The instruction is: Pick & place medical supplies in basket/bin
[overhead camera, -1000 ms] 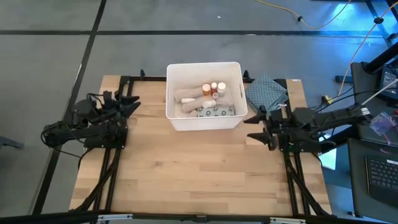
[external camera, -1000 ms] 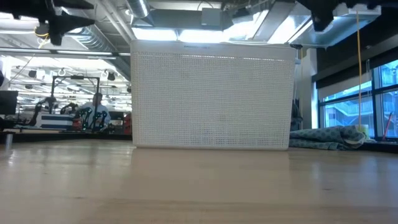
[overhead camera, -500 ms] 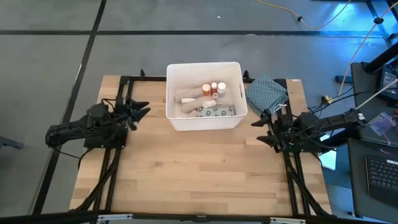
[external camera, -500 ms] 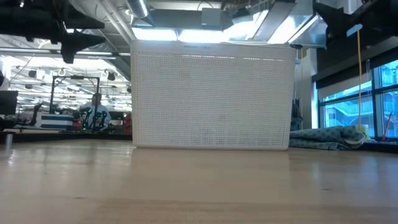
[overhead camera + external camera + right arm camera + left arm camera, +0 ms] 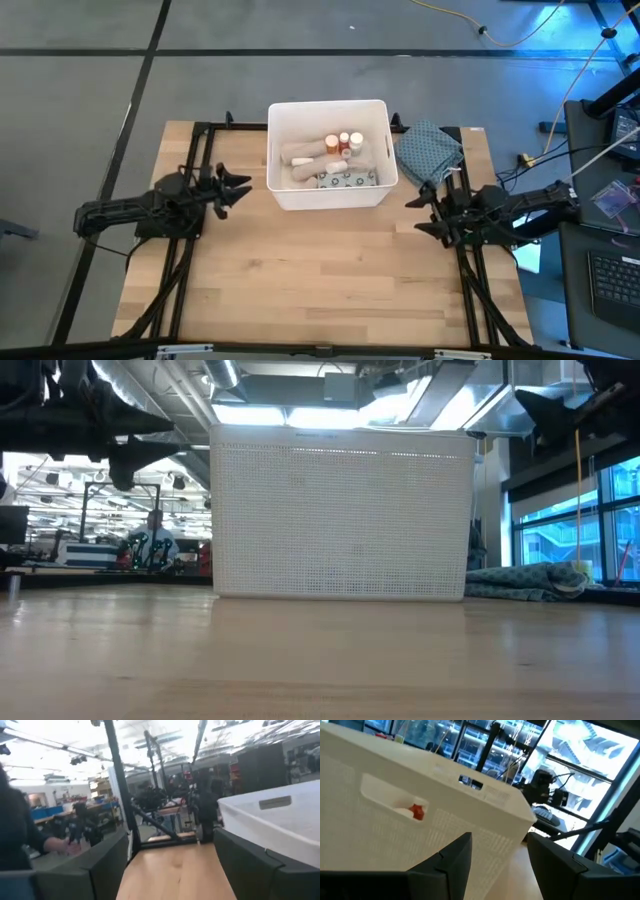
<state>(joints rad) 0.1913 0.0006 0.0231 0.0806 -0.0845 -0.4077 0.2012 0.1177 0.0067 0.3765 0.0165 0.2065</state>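
The white bin (image 5: pixel 328 152) stands at the table's far middle; in the low view the white bin (image 5: pixel 340 520) fills the centre. Inside lie beige and white rolls (image 5: pixel 300 155), white-capped orange bottles (image 5: pixel 349 142) and a grey dotted packet (image 5: pixel 345 180). My left gripper (image 5: pixel 238 188) hovers open left of the bin, fingers pointing at it; the left wrist view shows the bin's handle slot (image 5: pixel 402 807) with something red behind it. My right gripper (image 5: pixel 418 212) hovers open right of the bin, empty.
A blue-grey patterned cloth (image 5: pixel 430 150) lies at the table's far right, beside the bin; the cloth (image 5: pixel 535 582) also shows in the low view. Bare wooden tabletop (image 5: pixel 320 270) spreads across the near half. A person shows at the edge of the right wrist view.
My left gripper has moved right, toward the bin's left wall, and come lower. My right gripper has drawn back a little toward the table's right edge and has also come lower. The bin and its contents have stayed where they were.
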